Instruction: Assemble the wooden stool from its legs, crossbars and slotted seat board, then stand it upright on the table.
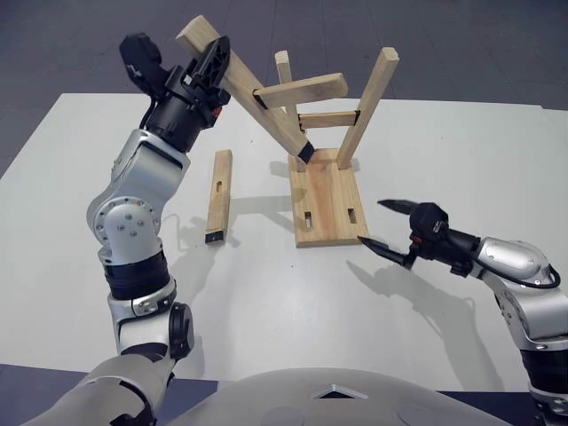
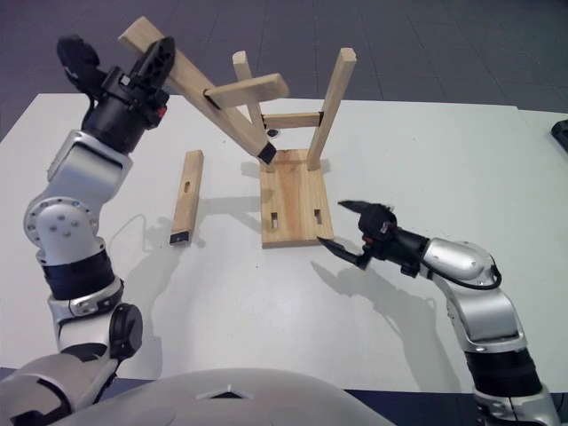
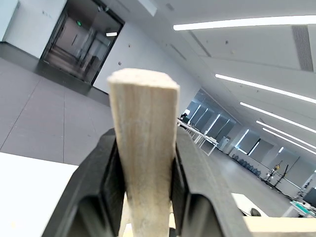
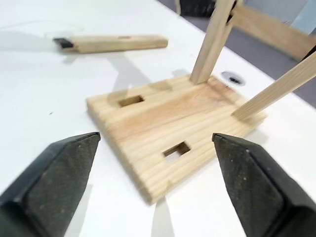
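The slotted seat board [image 1: 325,199] lies flat mid-table, with two empty slots [image 4: 175,150] near its front end. Two upright legs [image 1: 368,106] stand at its far end, joined by a crossbar [image 1: 328,118]. My left gripper [image 1: 210,64] is shut on a third leg [image 1: 257,98], held tilted above the board; a crossbar [image 1: 302,90] sticks out from it. A loose leg [image 1: 218,195] lies on the table left of the board. My right gripper [image 1: 384,225] hangs open just off the board's front right corner, fingers [image 4: 59,173] spread wide.
White table [image 1: 293,302] with bare room in front of the board and on the right. A small dark round mark [image 4: 232,78] sits on the table behind the board. Dark floor lies beyond the far edge.
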You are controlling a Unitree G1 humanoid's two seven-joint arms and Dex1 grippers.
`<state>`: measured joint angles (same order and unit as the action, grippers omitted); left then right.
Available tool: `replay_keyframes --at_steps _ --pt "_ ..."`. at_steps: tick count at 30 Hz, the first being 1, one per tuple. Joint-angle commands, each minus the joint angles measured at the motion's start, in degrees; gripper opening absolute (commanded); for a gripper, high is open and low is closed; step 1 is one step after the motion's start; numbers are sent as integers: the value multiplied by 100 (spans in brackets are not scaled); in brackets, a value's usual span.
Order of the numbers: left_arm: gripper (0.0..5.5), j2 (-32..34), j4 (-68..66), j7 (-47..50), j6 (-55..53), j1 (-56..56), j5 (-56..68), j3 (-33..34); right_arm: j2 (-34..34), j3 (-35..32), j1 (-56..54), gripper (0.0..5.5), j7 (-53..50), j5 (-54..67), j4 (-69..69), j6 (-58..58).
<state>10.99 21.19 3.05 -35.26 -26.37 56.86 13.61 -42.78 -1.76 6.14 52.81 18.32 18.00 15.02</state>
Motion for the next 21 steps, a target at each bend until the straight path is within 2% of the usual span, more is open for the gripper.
replay_keyframes --at_steps 1,6,9,17,19,21 --pt "103 -286 545 -68 246 510 -392 -431 -67 148 -96 465 100 -251 -440 -196" --pt "103 -230 460 18 316 1024 -1500 -1055 86 633 -422 540 -108 -912 -1197 -388" --pt "103 -358 511 -3 359 1094 -1797 -1237 167 790 -390 540 -23 -955 -1397 -438" --pt "103 -816 671 151 308 1223 -1840 -1185 801 941 -840 540 -535 -1024 -1708 -58" --pt "103 -1210 715 363 362 1150 -1065 -733 1003 923 -962 540 -725 -1013 -1796 9" --pt "103 -1272 903 404 363 1067 -693 -521 1206 873 -1071 540 -900 -943 -1897 81"
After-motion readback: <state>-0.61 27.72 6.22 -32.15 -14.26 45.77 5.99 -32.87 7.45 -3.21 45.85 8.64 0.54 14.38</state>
